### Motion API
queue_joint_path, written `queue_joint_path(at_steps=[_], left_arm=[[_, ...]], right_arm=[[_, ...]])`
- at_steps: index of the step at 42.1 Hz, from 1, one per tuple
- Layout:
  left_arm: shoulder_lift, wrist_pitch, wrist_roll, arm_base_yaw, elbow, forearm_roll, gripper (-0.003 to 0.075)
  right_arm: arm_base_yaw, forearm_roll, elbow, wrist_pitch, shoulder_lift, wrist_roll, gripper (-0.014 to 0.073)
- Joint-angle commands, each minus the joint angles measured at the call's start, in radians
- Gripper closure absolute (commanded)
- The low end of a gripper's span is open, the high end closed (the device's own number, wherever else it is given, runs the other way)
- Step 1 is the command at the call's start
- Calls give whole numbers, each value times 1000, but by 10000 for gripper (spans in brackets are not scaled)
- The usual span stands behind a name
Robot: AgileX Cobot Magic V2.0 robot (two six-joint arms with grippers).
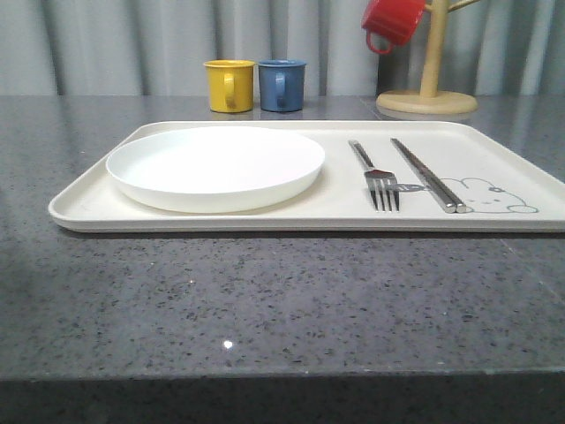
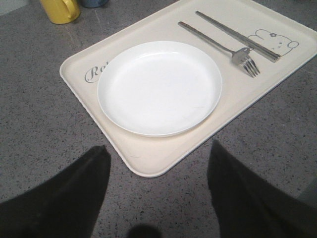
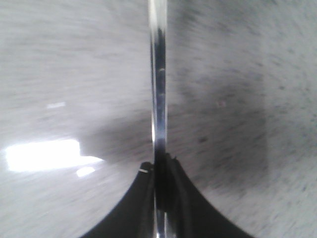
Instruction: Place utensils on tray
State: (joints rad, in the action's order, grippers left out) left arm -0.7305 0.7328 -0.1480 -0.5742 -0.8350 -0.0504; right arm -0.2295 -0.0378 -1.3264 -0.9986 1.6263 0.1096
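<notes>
The cream tray (image 1: 353, 210) lies across the middle of the table. On it sit the round white plate (image 1: 216, 166) at the left, the fork (image 1: 375, 177) and the pair of chopsticks (image 1: 428, 175) at the right, beside the rabbit drawing. In the left wrist view my left gripper (image 2: 158, 147) hovers open over the tray's (image 2: 153, 159) near corner, with the plate (image 2: 159, 88), fork (image 2: 218, 45) and chopsticks (image 2: 237, 35) beyond. My right gripper (image 3: 159, 161) is shut on a slim shiny metal handle (image 3: 158, 74), apparently the spoon, above blurred grey table; its bowl is out of view.
A yellow mug (image 1: 229, 85) and a blue mug (image 1: 282, 85) stand behind the tray. A red mug (image 1: 393, 22) hangs on a wooden stand (image 1: 430, 79) at the back right. Bare speckled grey counter (image 1: 265, 300) runs in front of the tray.
</notes>
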Motion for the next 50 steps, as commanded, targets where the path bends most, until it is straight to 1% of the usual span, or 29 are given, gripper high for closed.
queue_joint_path(at_steps=[1, 8, 12, 15, 18, 27, 30, 41, 44, 46, 47, 48, 50], left_arm=[[2, -64, 8, -8, -25, -5, 302], [2, -64, 8, -8, -25, -5, 302], [2, -64, 8, -8, -25, -5, 302], [2, -64, 8, -8, -25, -5, 302], [2, -64, 8, -8, -25, -5, 302], [2, -64, 8, -8, -25, -5, 302], [2, -64, 8, -8, -25, -5, 302], [2, -64, 8, -8, -25, -5, 302], [2, -64, 8, -8, -25, -5, 302], [2, -64, 8, -8, -25, -5, 302], [2, -64, 8, -8, -25, -5, 302], [2, -64, 8, -8, -25, -5, 302], [2, -64, 8, -8, -25, -5, 302]], right_arm=[[59, -28, -24, -6, -117, 6, 582], [190, -120, -24, -41, -182, 6, 582], [250, -189, -24, -36, -173, 6, 582], [283, -252, -24, -27, -153, 6, 582], [305, -286, -24, -9, -126, -1, 582], [312, -292, -24, 71, -33, -128, 582], [312, -292, -24, 94, -9, -152, 582], [312, -297, -24, 78, 53, -154, 575], [312, -297, -24, 70, 52, -153, 512], [312, -297, -24, 67, 52, -152, 413], [312, -297, -24, 65, 52, -152, 385], [312, -297, -24, 65, 52, -152, 330], [312, -297, -24, 69, 52, -152, 263]])
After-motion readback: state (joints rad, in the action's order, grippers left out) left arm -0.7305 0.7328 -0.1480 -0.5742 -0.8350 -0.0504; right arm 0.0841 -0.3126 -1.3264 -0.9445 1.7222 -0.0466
